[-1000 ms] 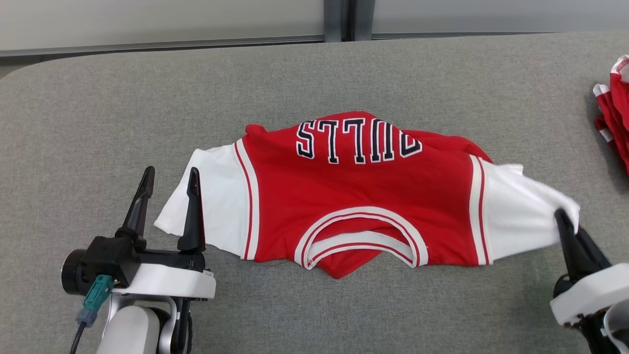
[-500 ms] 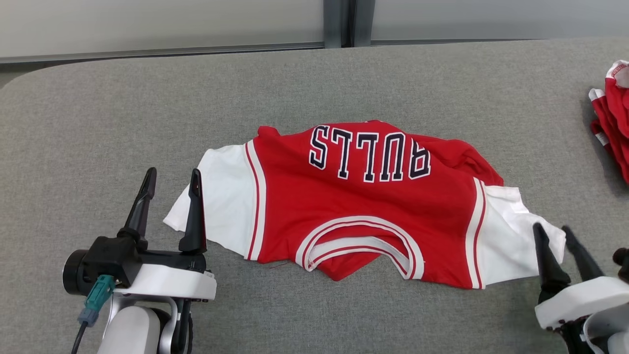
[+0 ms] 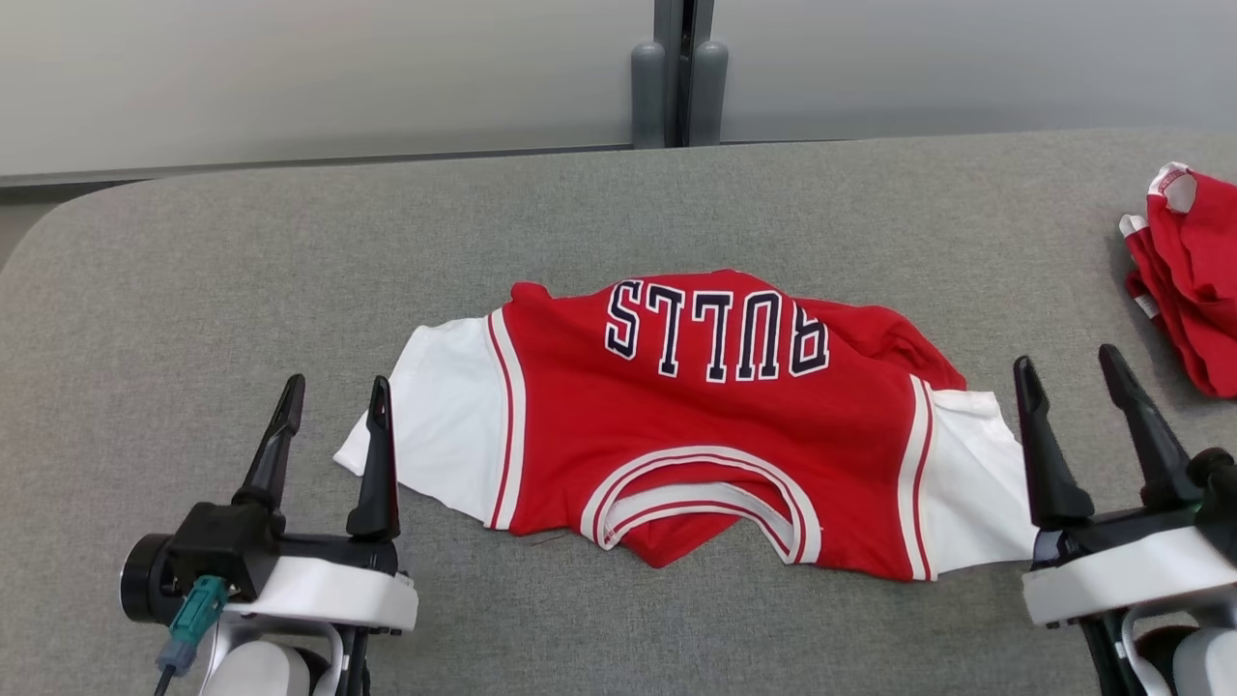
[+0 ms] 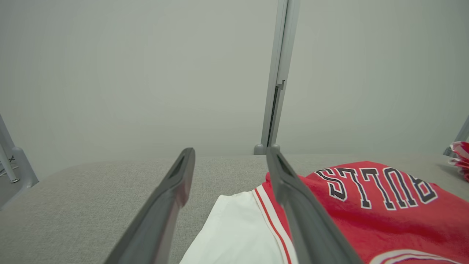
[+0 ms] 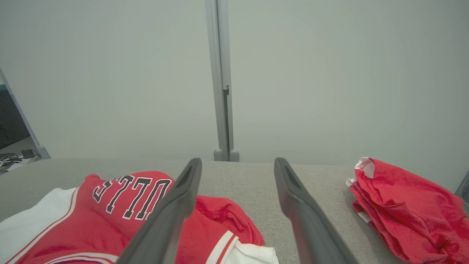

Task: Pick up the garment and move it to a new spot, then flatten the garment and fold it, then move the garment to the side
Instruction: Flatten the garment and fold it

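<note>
Left gripper (image 3: 337,383) and right gripper (image 3: 1065,358) flank the garment (image 3: 705,435), jaws spread and empty; its bunched far edge risks a crooked fold.

Grey felt table (image 3: 290,261), pale wall (image 3: 290,77)

Left gripper (image 3: 336,385): two long black tapered fingers, black base, white wrist shell (image 3: 329,592); teal plug (image 3: 193,604) with dark cable (image 3: 159,670); right gripper (image 3: 1066,358) same black fingers, white shell.

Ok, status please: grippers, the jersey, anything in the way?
Left gripper open, empty, by left sleeve. Right gripper open, empty, by right sleeve. Garment rumpled on table. Red cloth pile far right, apart.
</note>
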You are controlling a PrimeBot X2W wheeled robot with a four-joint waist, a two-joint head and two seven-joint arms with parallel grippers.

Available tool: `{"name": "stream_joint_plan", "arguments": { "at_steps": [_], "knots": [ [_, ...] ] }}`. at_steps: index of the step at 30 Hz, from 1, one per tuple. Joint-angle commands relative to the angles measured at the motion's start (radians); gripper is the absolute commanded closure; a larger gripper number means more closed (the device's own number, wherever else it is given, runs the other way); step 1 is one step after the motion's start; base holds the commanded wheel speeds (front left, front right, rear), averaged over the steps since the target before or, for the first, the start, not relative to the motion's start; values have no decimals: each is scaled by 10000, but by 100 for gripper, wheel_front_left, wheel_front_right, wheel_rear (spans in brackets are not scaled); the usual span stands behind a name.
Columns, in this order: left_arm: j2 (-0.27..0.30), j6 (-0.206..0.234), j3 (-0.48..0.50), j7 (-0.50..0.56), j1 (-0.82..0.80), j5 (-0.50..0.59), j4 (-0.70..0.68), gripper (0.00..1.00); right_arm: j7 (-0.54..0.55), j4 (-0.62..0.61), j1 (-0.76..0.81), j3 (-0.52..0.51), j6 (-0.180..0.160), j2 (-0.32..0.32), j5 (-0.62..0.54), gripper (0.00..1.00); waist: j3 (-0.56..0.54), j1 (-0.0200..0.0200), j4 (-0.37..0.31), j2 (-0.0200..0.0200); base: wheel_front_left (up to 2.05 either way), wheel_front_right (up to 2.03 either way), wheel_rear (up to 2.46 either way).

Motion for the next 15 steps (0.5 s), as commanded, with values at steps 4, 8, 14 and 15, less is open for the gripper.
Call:
{"name": "stream_joint_plan", "arguments": {
  "at_steps": [4, 8, 14, 15],
  "knots": [
    [169, 113, 17, 19, 484, 92, -88, 0, 359, -490, 670, 219, 0, 196, -250, 0, -368, 0, -19, 0, 0, 0, 0],
    [195, 212, -18, 152, 936, 83, -159, 0, 493, -609, 1149, 277, 0, 375, -266, 0, -670, 0, -55, 0, 0, 0, 0],
    [219, 304, -84, 334, 1324, 21, -289, 0, 633, -698, 1508, 257, 0, 476, -255, 0, -921, 0, -64, 0, 0, 0, 0],
    [221, 312, -93, 364, 1355, 7, -329, 0, 647, -718, 1547, 243, 0, 484, -261, 0, -940, 0, -59, 0, 0, 0, 0]
  ]
}}
